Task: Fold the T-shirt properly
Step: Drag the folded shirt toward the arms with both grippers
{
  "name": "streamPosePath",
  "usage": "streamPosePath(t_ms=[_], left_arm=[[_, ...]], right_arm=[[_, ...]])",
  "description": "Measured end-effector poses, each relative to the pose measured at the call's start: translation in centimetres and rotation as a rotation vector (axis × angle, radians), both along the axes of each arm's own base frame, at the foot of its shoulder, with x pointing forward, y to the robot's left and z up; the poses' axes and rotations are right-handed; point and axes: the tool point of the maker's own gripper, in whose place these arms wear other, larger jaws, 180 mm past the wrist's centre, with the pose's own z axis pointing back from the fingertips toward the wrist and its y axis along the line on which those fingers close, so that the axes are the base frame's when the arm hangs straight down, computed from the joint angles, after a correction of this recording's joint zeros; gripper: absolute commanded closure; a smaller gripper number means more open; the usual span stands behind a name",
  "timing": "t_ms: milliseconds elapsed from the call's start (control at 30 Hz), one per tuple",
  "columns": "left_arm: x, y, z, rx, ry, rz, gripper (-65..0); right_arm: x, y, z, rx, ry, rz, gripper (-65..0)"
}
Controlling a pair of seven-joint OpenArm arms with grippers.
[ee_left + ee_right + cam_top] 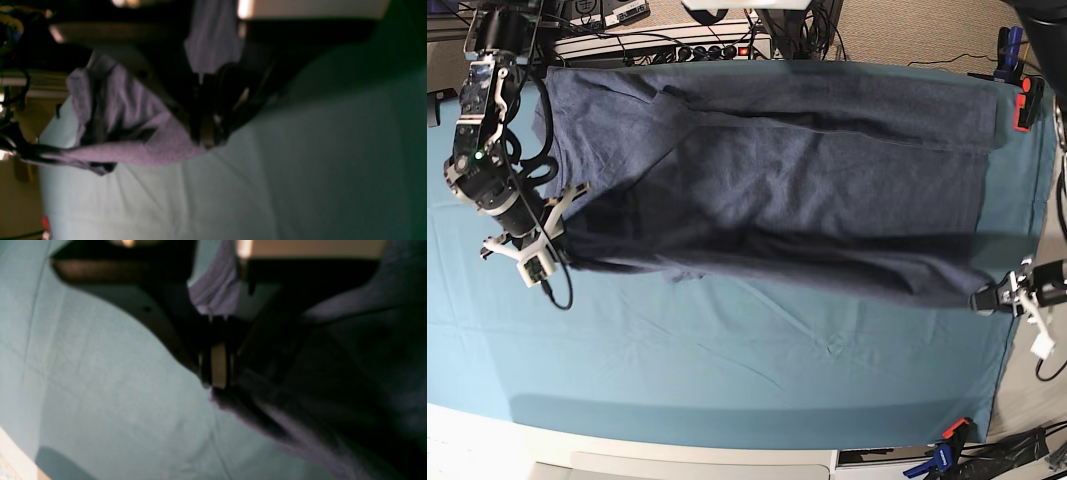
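Stretching across the upper half of the worktop (727, 400), one T-shirt (777, 190) of heathered slate blue-grey cotton lies spread as a long, roughly rectangular sheet, its weave soft and matte, with shallow creases running lengthwise. Its near edge is lifted and pulled taut between two end effectors. At 9 o'clock in the base view, the right end effector (555, 252) is clamped tight on the shirt's corner; the right wrist view shows dark folds of fabric bunching beside the closed tips (217, 373). At 3 o'clock, the left end effector (987, 298) is pinched closed on the opposite corner, and the left wrist view shows purple-grey cloth (133, 133) gathered into rumpled pleats at its tips (206, 133). A teal cloth (677, 350), smooth with faint crease lines, covers the worktop. Two clamps show at its right side: an orange one (1027, 100) toward 2 o'clock, a blue one (942, 455) toward 5 o'clock.
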Motion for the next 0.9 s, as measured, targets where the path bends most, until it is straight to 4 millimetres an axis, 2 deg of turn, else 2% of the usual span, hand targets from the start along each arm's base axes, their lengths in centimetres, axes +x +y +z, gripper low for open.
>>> streamPosePath(t_ms=[300,600,767,900], left_arm=[[-4.4,4.1,-2.1,0.079,0.118,0.013,0.0],[-8.3,3.8,-6.1,0.075,0.23,0.003,0.0],[-9.5,3.8,-7.1,0.072,0.259,0.003,0.0],[-10.4,3.6,-7.7,0.074,0.281,-0.004,0.0]], right_arm=[[-2.9,0.8,-2.2,-0.001,0.073,0.026,0.0],[-4.8,-0.3,-4.3,-0.074,0.141,0.004,0.0],[-5.3,-0.4,-4.8,-0.08,0.157,0.002,0.0],[-6.7,-0.5,-5.9,-0.085,0.203,0.002,0.0]])
